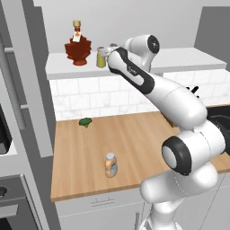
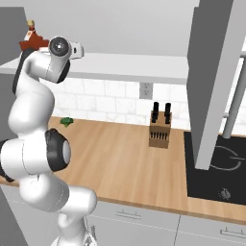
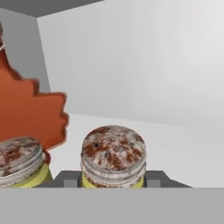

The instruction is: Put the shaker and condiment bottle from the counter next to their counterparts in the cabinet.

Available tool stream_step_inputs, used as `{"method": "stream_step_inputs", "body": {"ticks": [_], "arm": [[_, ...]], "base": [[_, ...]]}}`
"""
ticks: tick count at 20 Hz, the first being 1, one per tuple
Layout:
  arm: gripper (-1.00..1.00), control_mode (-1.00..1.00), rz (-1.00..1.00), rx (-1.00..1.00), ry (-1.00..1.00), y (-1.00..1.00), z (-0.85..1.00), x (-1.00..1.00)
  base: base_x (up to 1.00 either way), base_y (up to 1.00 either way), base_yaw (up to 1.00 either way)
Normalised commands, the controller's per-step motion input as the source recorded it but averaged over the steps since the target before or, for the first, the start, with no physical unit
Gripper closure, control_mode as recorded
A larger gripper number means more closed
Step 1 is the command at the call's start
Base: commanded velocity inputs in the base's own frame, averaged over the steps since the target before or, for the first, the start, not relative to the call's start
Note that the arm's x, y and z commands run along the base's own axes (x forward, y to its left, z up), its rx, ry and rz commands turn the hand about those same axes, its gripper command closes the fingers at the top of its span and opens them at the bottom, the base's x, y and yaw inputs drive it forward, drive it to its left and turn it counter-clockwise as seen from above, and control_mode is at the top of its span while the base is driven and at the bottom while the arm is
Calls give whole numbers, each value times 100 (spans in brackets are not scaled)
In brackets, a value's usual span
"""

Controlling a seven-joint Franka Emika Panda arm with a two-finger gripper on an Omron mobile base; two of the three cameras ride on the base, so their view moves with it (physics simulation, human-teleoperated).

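On the white cabinet shelf (image 1: pixel 188 58) stand the dark-red maple-leaf bottle (image 1: pixel 77 47) and, just right of it, an olive-yellow shaker (image 1: pixel 101 59). My gripper (image 1: pixel 107 50) reaches onto the shelf right beside them. In the hand view the gripper (image 3: pixel 113 179) is shut on a shaker (image 3: pixel 113 153) with a speckled grey cap, a dark fingertip (image 3: pixel 68 178) pressed to each side. A second identical shaker (image 3: pixel 19 162) stands close on its left, in front of the maple-leaf bottle (image 3: pixel 26 113). The condiment bottle (image 1: pixel 111 165) stands upright near the front of the wooden counter (image 1: pixel 134 134).
A green broccoli floret (image 1: pixel 85 121) lies at the back left of the counter. A knife block (image 2: pixel 159 129) stands by the tiled wall, with a black cooktop (image 2: pixel 221 163) to its right. A grey upright panel (image 1: pixel 27 81) borders the counter's left side.
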Motion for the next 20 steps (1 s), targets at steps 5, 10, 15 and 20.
{"method": "stream_step_inputs", "body": {"ticks": [5,10,15,20], "arm": [[-100,-100,0,0,0,0,0,2],[-100,-100,0,0,0,0,0,1],[-100,-100,0,0,0,0,0,3],[-100,-100,0,0,0,-3,0,0]], "base": [[0,0,0],[0,0,0],[0,0,0],[0,0,0]]}}
